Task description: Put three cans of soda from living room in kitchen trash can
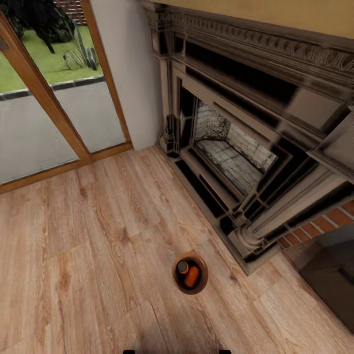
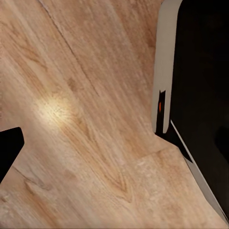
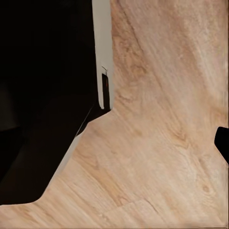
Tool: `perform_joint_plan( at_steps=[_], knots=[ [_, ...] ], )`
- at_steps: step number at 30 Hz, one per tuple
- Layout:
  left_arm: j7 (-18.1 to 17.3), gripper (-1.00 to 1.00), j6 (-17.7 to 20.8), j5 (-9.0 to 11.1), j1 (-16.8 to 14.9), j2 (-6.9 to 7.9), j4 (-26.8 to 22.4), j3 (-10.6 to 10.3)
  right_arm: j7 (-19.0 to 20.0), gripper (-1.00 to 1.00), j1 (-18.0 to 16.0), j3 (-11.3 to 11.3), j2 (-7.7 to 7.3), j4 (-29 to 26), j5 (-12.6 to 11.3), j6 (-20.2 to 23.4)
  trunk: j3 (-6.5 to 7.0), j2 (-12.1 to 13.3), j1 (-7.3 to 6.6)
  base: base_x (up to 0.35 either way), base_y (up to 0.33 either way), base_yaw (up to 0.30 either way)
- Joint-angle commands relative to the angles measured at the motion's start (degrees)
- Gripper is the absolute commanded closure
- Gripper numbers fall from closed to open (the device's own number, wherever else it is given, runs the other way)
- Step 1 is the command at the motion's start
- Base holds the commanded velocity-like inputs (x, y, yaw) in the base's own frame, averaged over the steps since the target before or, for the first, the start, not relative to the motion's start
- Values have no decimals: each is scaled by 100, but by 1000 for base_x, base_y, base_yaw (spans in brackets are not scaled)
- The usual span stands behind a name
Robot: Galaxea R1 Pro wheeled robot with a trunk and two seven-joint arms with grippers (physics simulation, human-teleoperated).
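Note:
The tash can (image 1: pixel 176 281), a small round bin with a tan-brown rim, stands on the wood plank floor close in front of me in the head view. Inside it an orange can of soda (image 1: pixel 192 277) lies on its side beside another orange can with a silvery top (image 1: pixel 183 267). A third can is not visible. My left gripper (image 2: pixel 114 148) hangs over bare floor, with one dark fingertip (image 2: pixel 9 148) at the frame's edge and nothing between the fingers. My right gripper (image 3: pixel 114 138) is likewise open over the floor, one fingertip (image 3: pixel 222 143) showing.
A dark carved fireplace (image 1: pixel 255 147) with a brick hearth runs along the right, its base corner a short way from the bin. A wood-framed glass door (image 1: pixel 54 113) to a garden is at the far left. My black, white-edged base (image 2: pixel 200 95) lies beside both grippers.

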Motion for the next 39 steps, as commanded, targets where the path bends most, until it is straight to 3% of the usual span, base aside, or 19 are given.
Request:
perform_joint_plan(
  at_steps=[1,11,39],
  knots=[
    [0,-100,1,0,0,0,0,0,-64,-100,-2,0,10,0,0,-2,19,42,-23,0,0,0],
    [1,-100,3,0,0,0,3,-8,-308,-100,-7,2,82,2,1,6,198,443,-242,0,0,0],
    [7,-100,17,16,0,-12,0,14,-342,-100,-7,10,124,64,37,9,701,1566,-857,0,0,0]
  ],
)
